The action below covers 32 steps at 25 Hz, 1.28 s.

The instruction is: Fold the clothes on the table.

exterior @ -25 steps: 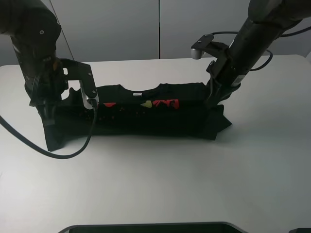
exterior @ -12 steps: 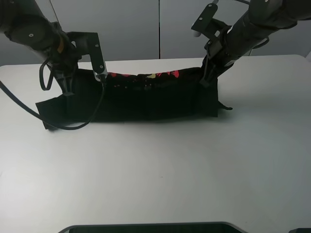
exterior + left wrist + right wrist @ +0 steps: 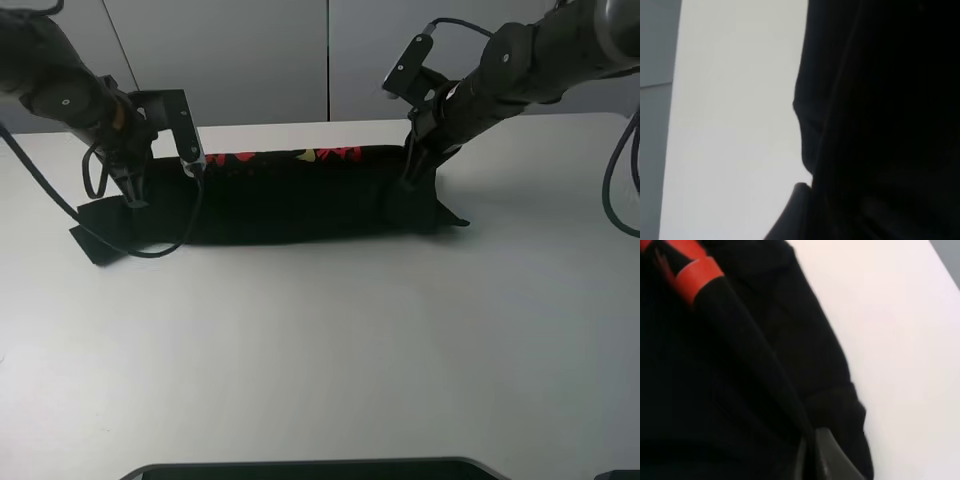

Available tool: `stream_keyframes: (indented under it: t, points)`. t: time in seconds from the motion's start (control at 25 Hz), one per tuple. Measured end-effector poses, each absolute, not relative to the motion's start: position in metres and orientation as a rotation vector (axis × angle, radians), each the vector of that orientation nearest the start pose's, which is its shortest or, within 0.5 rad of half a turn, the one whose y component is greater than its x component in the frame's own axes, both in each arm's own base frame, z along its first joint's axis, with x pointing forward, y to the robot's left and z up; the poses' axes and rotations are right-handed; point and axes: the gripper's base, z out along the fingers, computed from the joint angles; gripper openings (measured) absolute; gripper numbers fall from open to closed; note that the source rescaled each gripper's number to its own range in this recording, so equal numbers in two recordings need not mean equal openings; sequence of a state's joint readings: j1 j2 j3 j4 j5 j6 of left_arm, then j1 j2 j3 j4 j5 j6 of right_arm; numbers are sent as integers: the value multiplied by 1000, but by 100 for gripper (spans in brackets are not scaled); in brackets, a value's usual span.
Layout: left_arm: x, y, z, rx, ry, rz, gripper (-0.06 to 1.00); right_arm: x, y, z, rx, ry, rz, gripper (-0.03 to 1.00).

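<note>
A black T-shirt (image 3: 290,200) with a red and yellow print (image 3: 300,156) along its raised far edge lies across the back of the white table (image 3: 330,340). My left gripper (image 3: 141,158) is shut on the shirt's left upper edge. My right gripper (image 3: 408,175) is shut on its right upper edge. Both hold the fold stretched between them, low over the table. A sleeve (image 3: 100,235) trails at the left, another (image 3: 450,215) at the right. The left wrist view shows black cloth (image 3: 880,120) against the table. The right wrist view shows cloth (image 3: 740,380) at the fingertip (image 3: 827,455) and print farther off.
A grey wall (image 3: 330,60) stands behind the table's far edge. A black cable (image 3: 120,245) loops from the left arm over the left sleeve. A dark rim (image 3: 310,468) sits at the near edge. Bare tabletop lies in front of the shirt.
Both grippers carried the shirt's gripped edge up and away toward the far side, then lowered it. The fold now lies flatter and farther back, with the print on top.
</note>
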<state>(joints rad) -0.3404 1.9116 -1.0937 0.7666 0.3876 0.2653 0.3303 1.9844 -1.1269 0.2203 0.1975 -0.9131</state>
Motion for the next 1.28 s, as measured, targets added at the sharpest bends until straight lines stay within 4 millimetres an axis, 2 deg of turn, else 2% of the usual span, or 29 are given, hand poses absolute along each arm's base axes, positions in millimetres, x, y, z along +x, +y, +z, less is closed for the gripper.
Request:
stream_keyframes:
  t: [0.16, 0.24, 0.36, 0.52, 0.64, 0.76, 0.8, 0.96, 1.04, 1.16, 1.28]
  points:
    - [368, -107, 121, 1614, 2152, 535, 0, 379, 133, 116, -1260, 2180, -120, 0]
    - [368, -108, 112, 1640, 2152, 526, 0, 381, 133, 109, -1253, 2174, -130, 0]
    - [368, -109, 108, 1649, 2143, 515, 0, 384, 133, 99, -1238, 2164, -146, 4]
    - [369, -111, 108, 1644, 2126, 502, 0, 389, 133, 96, -1197, 2127, -172, 25]
    - [370, -113, 109, 1641, 2105, 488, 2, 391, 133, 97, -1156, 2115, -177, 48]
    - [371, -115, 110, 1627, 2088, 467, 14, 392, 133, 99, -1149, 2108, -179, 67]
    - [371, -115, 110, 1618, 2090, 462, 22, 393, 133, 99, -1146, 2104, -181, 71]
    - [371, -115, 109, 1558, 2130, 445, 56, 394, 133, 101, -1134, 2085, -190, 78]
    - [370, -113, 111, 1529, 2160, 449, 68, 395, 133, 110, -1087, 2087, -180, 79]
    - [370, -112, 126, 1450, 2178, 455, 73, 394, 132, 138, -899, 2106, -124, 79]
    - [368, -111, 154, 1324, 2172, 446, 74, 388, 132, 168, -722, 2145, -11, 79]
